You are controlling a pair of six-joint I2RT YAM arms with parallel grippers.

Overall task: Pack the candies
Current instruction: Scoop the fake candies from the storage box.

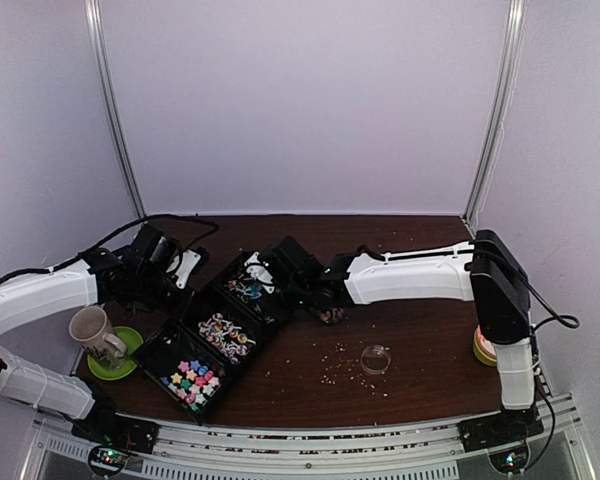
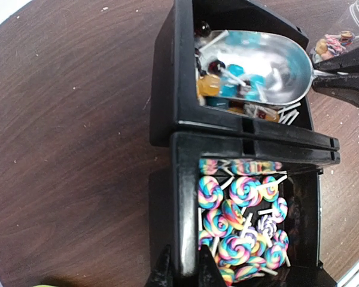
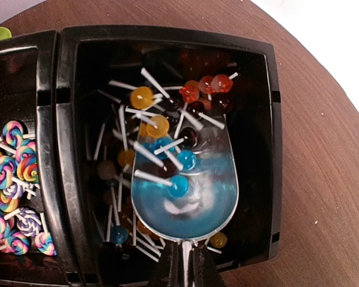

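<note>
My right gripper (image 3: 185, 270) pinches the handle of a metal scoop (image 3: 185, 197), its bowl lying in the end bin (image 3: 167, 34) among ball lollipops (image 3: 157, 126); their white sticks cross over the bowl's mouth. My left gripper (image 2: 184, 272) clamps the wall of the middle bin (image 2: 185, 179), full of swirl lollipops (image 2: 245, 191). Star candies (image 1: 192, 376) fill the nearest bin (image 1: 152, 352). Beside the bins stands a mug (image 1: 95, 333) on a green saucer (image 1: 115, 368), and crumbs (image 1: 330, 370) and a small clear dish (image 1: 375, 358) lie on the table (image 1: 420, 240).
</note>
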